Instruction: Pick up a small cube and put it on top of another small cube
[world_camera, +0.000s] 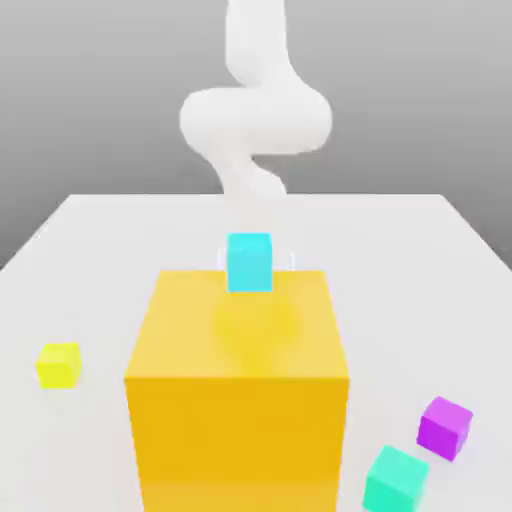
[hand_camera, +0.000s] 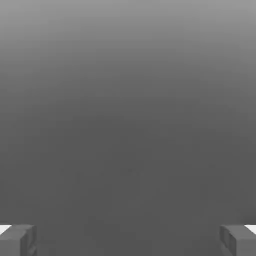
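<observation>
Nearest the exterior camera stands a big orange-yellow block (world_camera: 238, 390) on the pale bench (world_camera: 80, 250), with a small teal-green cube (world_camera: 396, 479) at its foot on the exterior view's right. Just beyond that sits the small magenta-purple cube (world_camera: 444, 427), plain-faced and resting flat on the bench, near the teal one and apart from it. Well across on the exterior view's left lies the small bright yellow cube (world_camera: 59, 364), similar in size and also flat on the bench. A cyan cube (world_camera: 249, 262) shows at the block's far top edge, beneath the white arm (world_camera: 255, 115). From the hand view, the gripper (hand_camera: 128, 240) shows two grey fingertips (hand_camera: 19, 240) spread wide apart against plain grey, holding nothing.
</observation>
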